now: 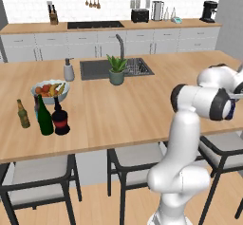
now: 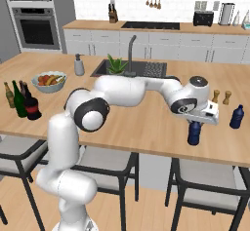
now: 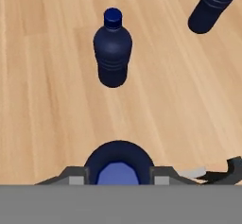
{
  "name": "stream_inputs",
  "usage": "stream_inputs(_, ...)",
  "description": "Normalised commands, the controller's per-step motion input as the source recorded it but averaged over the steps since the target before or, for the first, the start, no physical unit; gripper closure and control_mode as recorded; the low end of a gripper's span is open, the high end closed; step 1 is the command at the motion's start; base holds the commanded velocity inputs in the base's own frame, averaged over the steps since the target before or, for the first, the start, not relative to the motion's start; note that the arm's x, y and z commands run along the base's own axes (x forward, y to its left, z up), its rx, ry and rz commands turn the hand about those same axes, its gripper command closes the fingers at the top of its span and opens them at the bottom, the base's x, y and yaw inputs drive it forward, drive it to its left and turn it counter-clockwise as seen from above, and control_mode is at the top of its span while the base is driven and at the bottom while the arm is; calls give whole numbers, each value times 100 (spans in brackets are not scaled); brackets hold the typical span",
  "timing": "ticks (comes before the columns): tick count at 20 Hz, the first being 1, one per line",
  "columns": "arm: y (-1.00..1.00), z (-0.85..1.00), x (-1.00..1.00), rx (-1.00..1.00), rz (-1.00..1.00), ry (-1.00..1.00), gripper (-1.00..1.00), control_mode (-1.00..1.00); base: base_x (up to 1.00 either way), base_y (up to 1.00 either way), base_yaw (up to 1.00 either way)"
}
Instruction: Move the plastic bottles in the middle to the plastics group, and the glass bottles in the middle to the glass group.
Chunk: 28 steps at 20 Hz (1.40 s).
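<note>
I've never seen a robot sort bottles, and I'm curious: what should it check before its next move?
1. Blue bottle sits in the gripper: ok, the fingers flank its top.
2. Fingers clamped or let go: cannot tell.
3. Bottle upright: ok.
4. Bottle's base resting on the counter: cannot tell.
5. Reached the plastics group: ok, a second blue bottle and a third stand just ahead, apart from it.
6. Glass sorted: ok, the wine bottle and black bottle stand beside a beer bottle at the far end.
</note>
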Motion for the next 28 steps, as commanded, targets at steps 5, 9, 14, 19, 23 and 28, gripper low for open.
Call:
stream_inputs(5, -44, -15, 37, 1, 0, -2, 100, -100, 0, 0, 0)
stream_inputs(9, -26, -12, 47, 5, 0, 0, 100, -100, 0, 0, 0)
stream_inputs(14, -20, -17, 31, 12, 0, 0, 100, -100, 0, 0, 0)
stream_inputs(19, -1, -41, 14, 7, 0, 0, 100, -100, 0, 0, 0)
stream_inputs(23, 0, -39, 17, 2, 0, 0, 100, -100, 0, 0, 0)
stream_inputs(28, 5, -41, 19, 0, 0, 0, 100, -100, 0, 0, 0)
